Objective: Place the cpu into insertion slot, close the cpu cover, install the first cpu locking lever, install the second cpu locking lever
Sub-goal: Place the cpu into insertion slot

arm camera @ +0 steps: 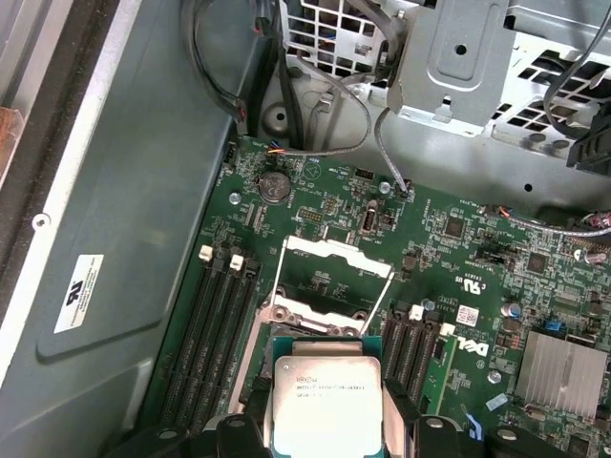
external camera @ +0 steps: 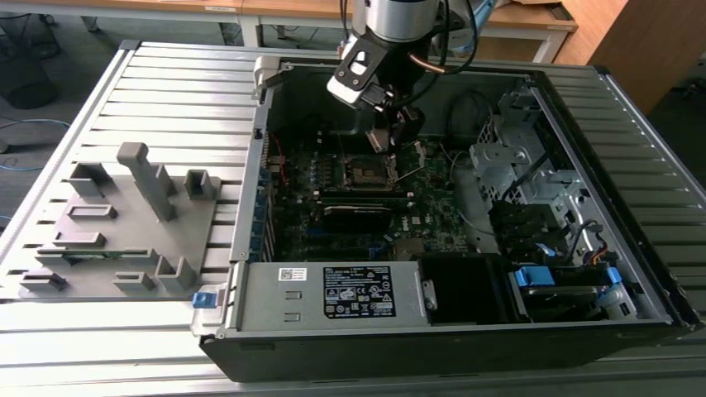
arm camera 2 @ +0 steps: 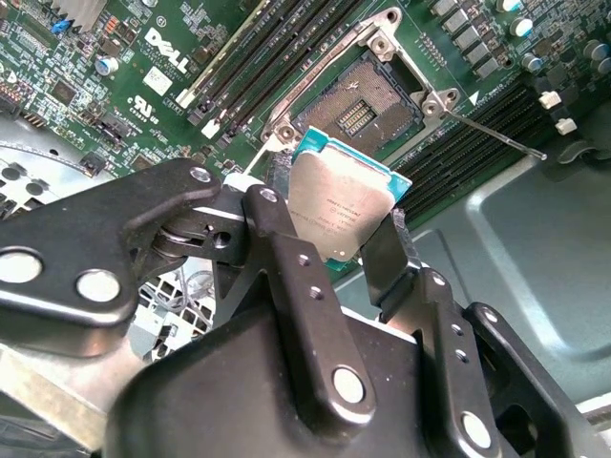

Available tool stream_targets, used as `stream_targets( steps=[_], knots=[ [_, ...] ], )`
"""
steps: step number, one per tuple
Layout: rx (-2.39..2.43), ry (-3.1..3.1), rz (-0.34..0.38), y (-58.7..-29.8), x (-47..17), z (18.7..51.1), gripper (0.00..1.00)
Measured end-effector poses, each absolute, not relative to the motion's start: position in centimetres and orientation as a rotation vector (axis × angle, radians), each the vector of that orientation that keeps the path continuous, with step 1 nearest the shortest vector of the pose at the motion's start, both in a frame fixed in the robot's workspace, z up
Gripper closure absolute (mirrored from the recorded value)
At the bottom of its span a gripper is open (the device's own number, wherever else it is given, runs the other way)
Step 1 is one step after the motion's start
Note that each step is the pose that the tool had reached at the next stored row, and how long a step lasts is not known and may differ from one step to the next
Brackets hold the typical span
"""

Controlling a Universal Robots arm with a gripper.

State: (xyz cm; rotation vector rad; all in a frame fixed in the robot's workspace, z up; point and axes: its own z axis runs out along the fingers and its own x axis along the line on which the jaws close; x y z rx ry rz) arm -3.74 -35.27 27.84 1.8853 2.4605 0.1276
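My gripper (external camera: 388, 132) hangs inside the open computer case, just above the insertion slot (external camera: 368, 171). It is shut on the cpu (arm camera 2: 339, 215), a flat square chip with a grey metal top held by two opposite edges between the black fingers (arm camera 2: 282, 239). In the second wrist view the insertion slot (arm camera 2: 366, 103) lies bare with its dark centre exposed, a short way beyond the chip. The cpu cover (arm camera: 332, 250) stands raised on its hinge, past the cpu (arm camera: 327, 401) in the first wrist view. A thin locking lever (arm camera 2: 496, 136) sticks out beside the socket.
Long black memory slots (arm camera: 215, 324) flank the socket on both sides. The power supply (external camera: 359, 291) fills the case's near edge and a metal drive cage (external camera: 518, 165) stands at the exterior view's right. A grey fixture rack (external camera: 121, 223) sits outside the case.
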Motion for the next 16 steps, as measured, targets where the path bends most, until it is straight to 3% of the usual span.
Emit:
stream_targets(
  steps=[16],
  knots=[
    [1.945, 2.411, 0.126, -35.27, -3.75, 27.83, 0.46]
  ],
)
